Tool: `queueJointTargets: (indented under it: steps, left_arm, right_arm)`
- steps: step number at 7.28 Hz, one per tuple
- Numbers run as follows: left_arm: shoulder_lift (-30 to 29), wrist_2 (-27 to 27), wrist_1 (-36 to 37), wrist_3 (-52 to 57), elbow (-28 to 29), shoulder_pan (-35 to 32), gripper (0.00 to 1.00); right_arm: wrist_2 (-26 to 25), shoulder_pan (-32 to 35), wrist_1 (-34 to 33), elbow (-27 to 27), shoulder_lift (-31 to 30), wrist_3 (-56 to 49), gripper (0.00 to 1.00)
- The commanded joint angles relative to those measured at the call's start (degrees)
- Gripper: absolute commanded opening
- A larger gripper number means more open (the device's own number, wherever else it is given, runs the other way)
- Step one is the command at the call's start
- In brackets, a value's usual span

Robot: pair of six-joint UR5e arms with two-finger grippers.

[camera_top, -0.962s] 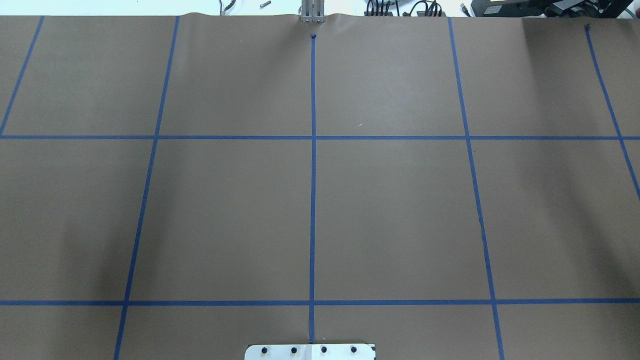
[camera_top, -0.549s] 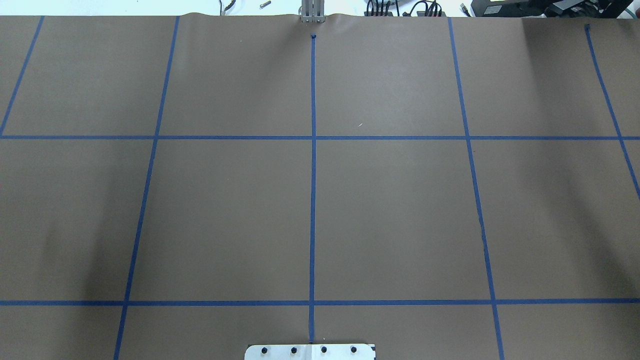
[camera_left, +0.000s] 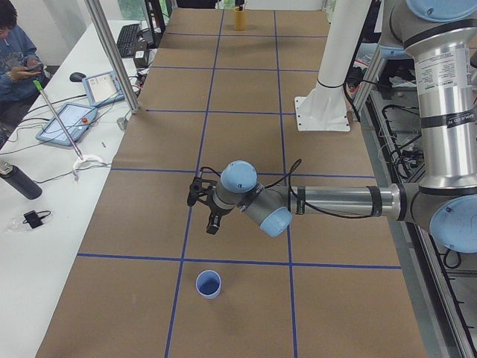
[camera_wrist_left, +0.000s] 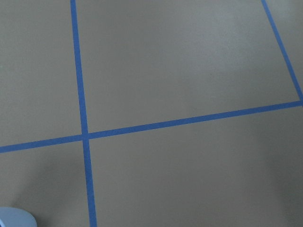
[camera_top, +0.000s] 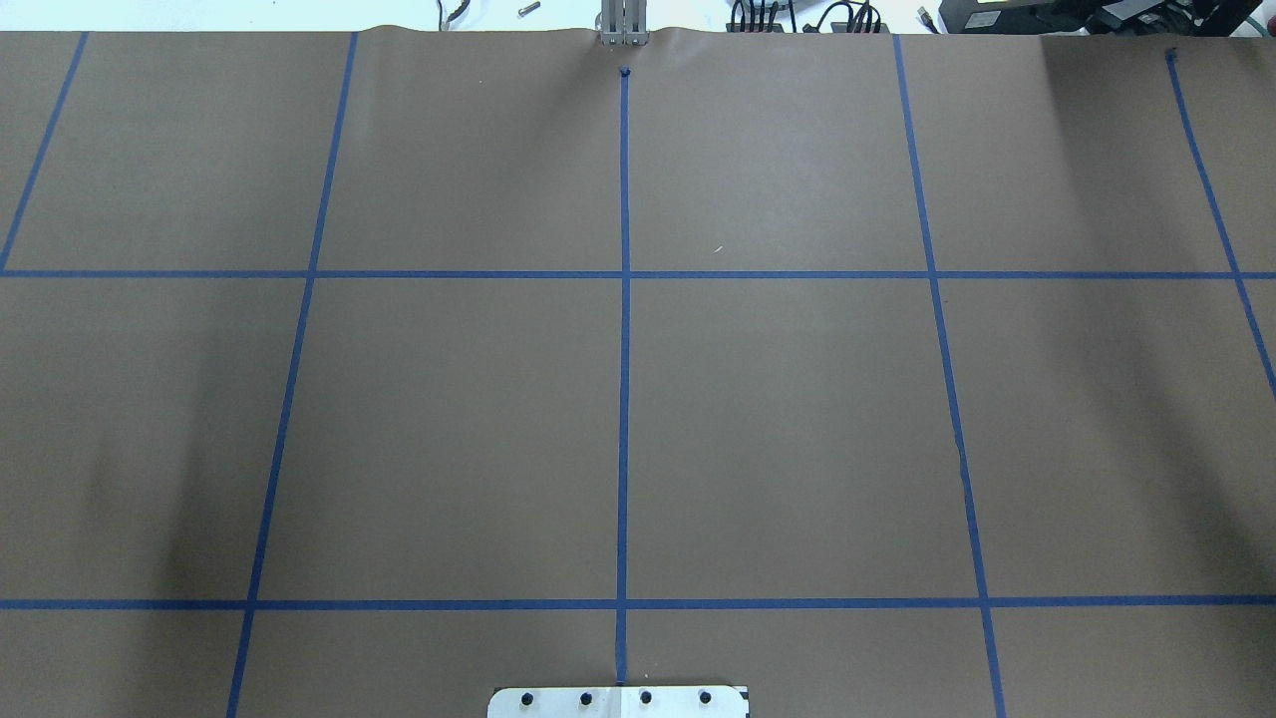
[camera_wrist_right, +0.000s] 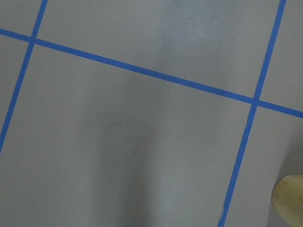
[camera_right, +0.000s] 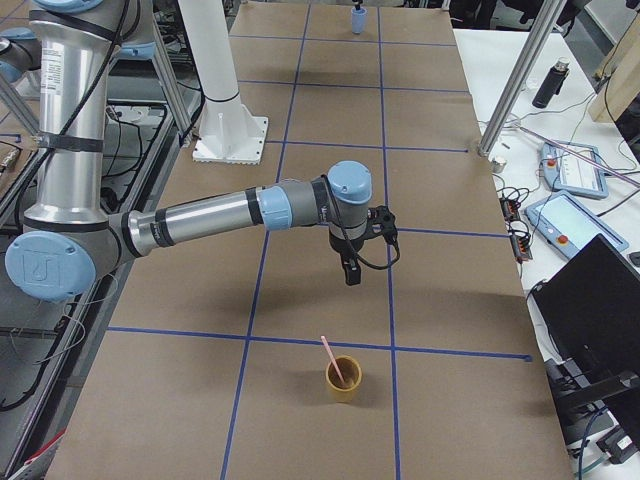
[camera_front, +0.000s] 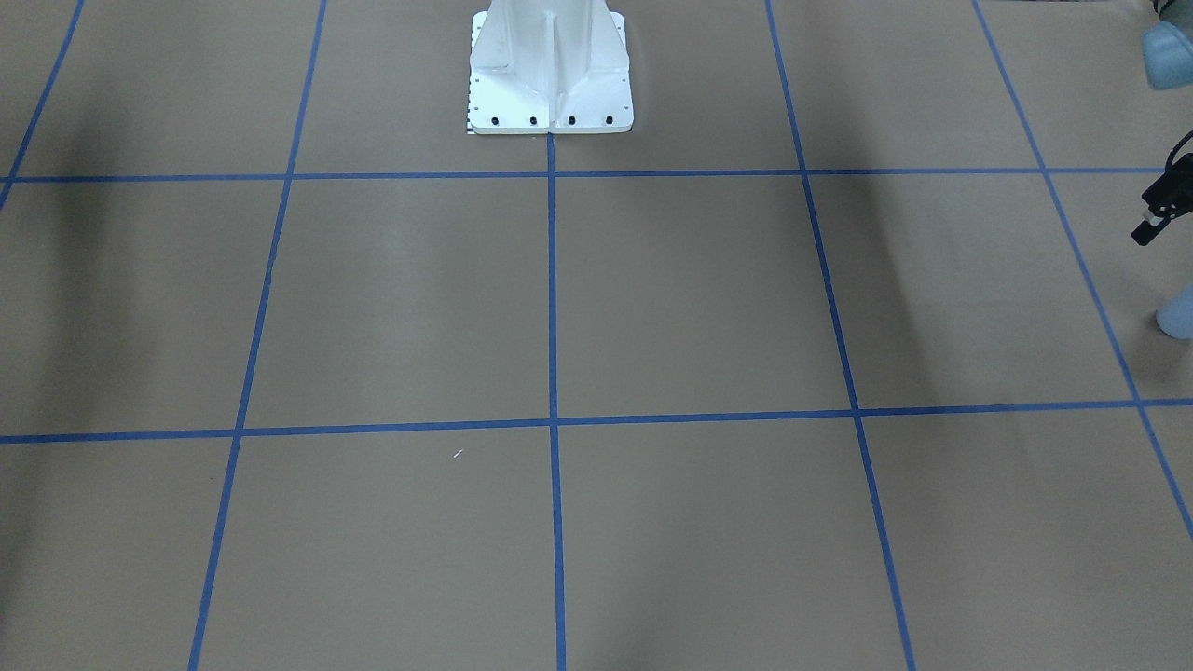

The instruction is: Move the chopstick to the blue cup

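The left arm reaches out flat over the bench. Its wrist bends so the left gripper points down, up off the bench. The blue cup stands upright near it, closer to the bench's end, and they do not touch.

The right arm is posed the same way at the other end. It is flat, and the right gripper points down in the air. Both pairs of fingers are wide apart.

Only the right side view shows the chopstick well. It leans inside a yellow cup, and its top sticks out past the rim.

The left wrist view catches just a bit of the blue cup in one corner. The right wrist view catches just an edge of the yellow cup. The overhead view shows only the middle of the bench with its blue tape lines.
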Motion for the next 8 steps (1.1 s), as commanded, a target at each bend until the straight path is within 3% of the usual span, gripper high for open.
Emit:
queueJointTargets:
  steps: [1, 5, 6, 8]
  left_arm:
    - [-4.2, -0.1, 0.9, -0.9, 0.6, 0.8, 0.98]
    - [-2.9, 0.5, 0.2, 0.4, 4.9, 1.5, 0.98]
    - [-2.5, 0.4, 0.4, 7.3, 6.5, 0.7, 0.98]
    - [-4.9, 1.7, 1.1, 25.2, 17.5, -7.3, 0.98]
  right_arm:
    - [1.6, -0.1, 0.1, 0.0, 0.3, -0.1, 1.00]
    - [5.2, -0.1, 0.0, -0.2, 0.6, -0.1, 1.00]
    - [6.0, -0.1, 0.0, -0.5, 0.6, -0.1, 1.00]
    - [8.8, -0.1, 0.1, -0.9, 0.6, -0.1, 1.00]
